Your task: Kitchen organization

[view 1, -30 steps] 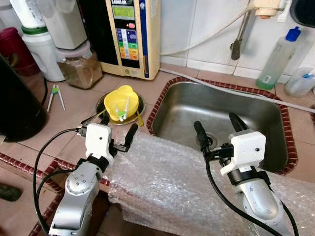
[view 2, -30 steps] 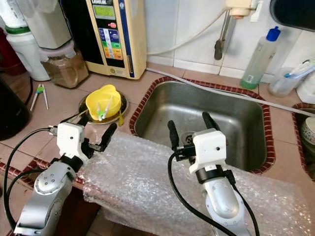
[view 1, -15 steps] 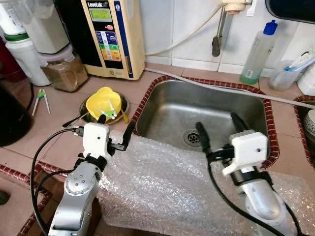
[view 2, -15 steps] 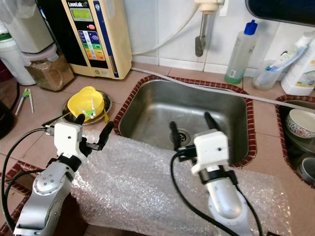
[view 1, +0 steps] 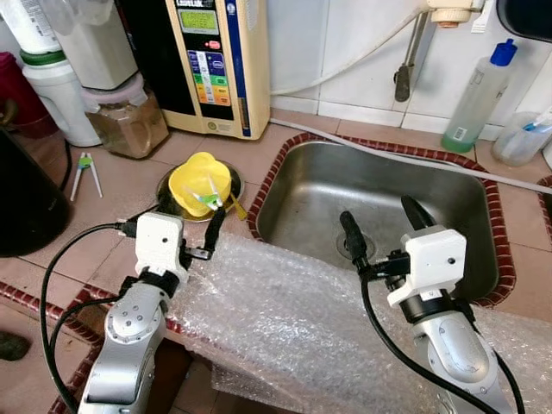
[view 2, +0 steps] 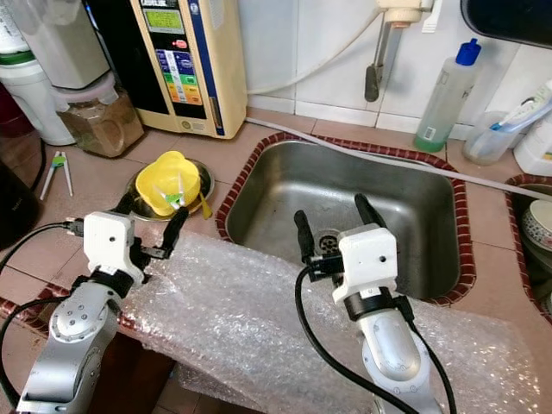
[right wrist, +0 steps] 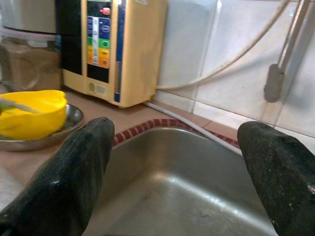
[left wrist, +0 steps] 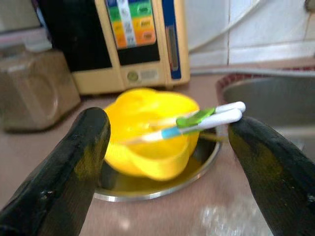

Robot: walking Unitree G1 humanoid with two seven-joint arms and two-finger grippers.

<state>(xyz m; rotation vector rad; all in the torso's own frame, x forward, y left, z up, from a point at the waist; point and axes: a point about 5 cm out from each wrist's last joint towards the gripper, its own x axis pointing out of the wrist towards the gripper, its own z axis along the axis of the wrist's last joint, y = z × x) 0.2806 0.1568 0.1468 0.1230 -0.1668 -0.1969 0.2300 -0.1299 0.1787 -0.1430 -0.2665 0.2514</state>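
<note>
A yellow bowl [view 1: 198, 179] holding small white, green and blue utensils [left wrist: 206, 118] sits on a round steel plate [left wrist: 162, 189] on the tiled counter, left of the sink [view 1: 448, 207]. My left gripper [view 2: 152, 210] is open just in front of the bowl, its fingers either side of it in the left wrist view and not touching it. My right gripper [view 1: 379, 220] hangs open over the front rim of the sink with nothing between its fingers. A sheet of bubble wrap [view 1: 285, 319] drapes over the counter's front edge under both arms.
A cream water machine [view 1: 216, 60], a jar of brown powder [view 1: 125, 116] and a white container [view 1: 56, 86] stand at the back left. Small tongs [view 1: 84, 168] lie on the counter. A blue-capped bottle [view 1: 479, 99] stands behind the sink. A dark vessel [view 1: 26, 198] is at the far left.
The whole view has shifted, so the camera moved. The left gripper now lines up more squarely with the yellow bowl. The right gripper stays over the sink's front rim.
</note>
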